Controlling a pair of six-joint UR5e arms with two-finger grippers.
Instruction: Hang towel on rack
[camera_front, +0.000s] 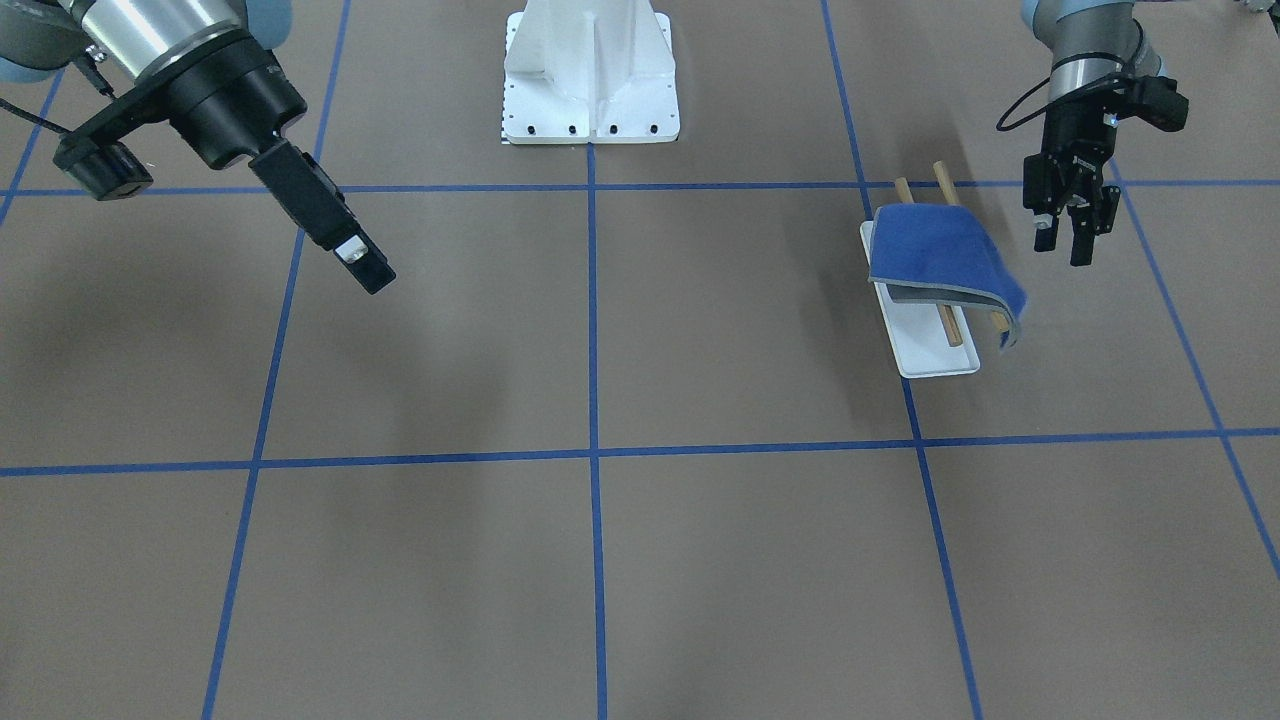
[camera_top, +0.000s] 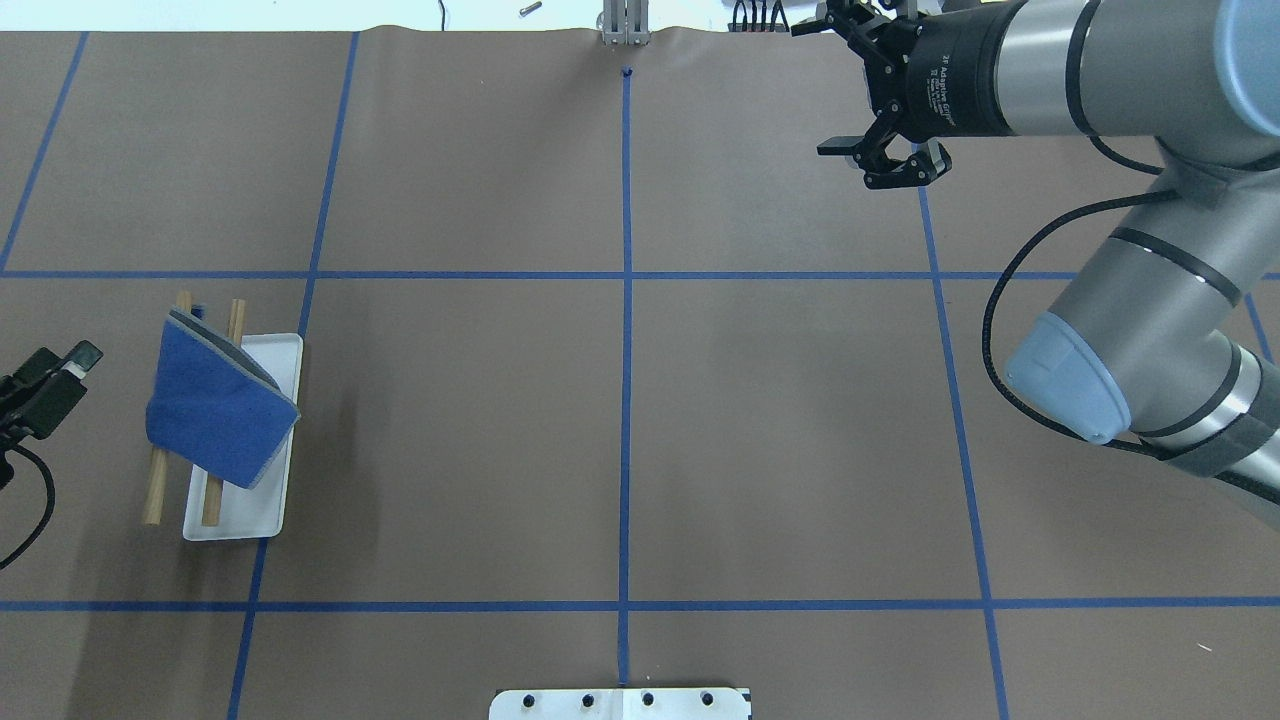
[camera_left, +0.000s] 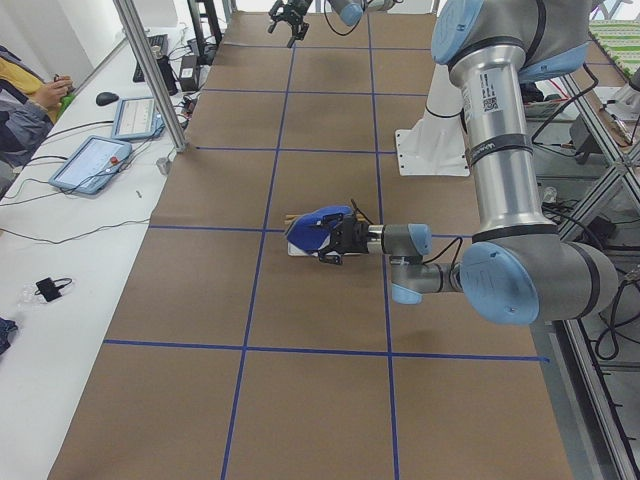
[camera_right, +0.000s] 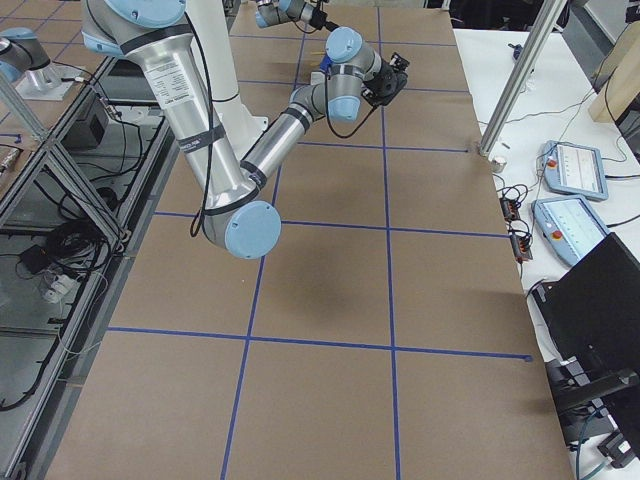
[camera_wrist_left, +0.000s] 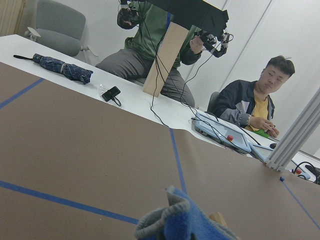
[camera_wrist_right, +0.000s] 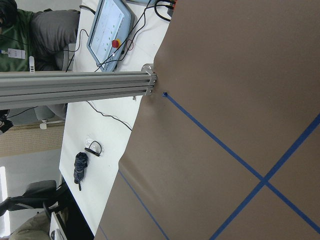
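Observation:
The blue towel (camera_front: 935, 252) lies draped over the two tan wooden rods (camera_front: 950, 325) of the rack, above its white tray base (camera_front: 935, 358). One grey-edged side hangs down toward my left gripper. The towel (camera_top: 215, 410) and the tray (camera_top: 278, 365) also show in the overhead view. My left gripper (camera_front: 1063, 245) is open and empty, just beside the rack and apart from the towel; it sits at the overhead view's left edge (camera_top: 45, 385). A towel corner (camera_wrist_left: 182, 225) shows in the left wrist view. My right gripper (camera_top: 835, 90) is open and empty, high and far across the table (camera_front: 362, 262).
The large white bolted pedestal (camera_front: 590, 80) stands at the robot's side of the table, midway. Blue tape lines (camera_front: 592, 455) grid the brown table. Operators (camera_wrist_left: 257, 105) sit at a white desk with tablets beyond the table's far edge.

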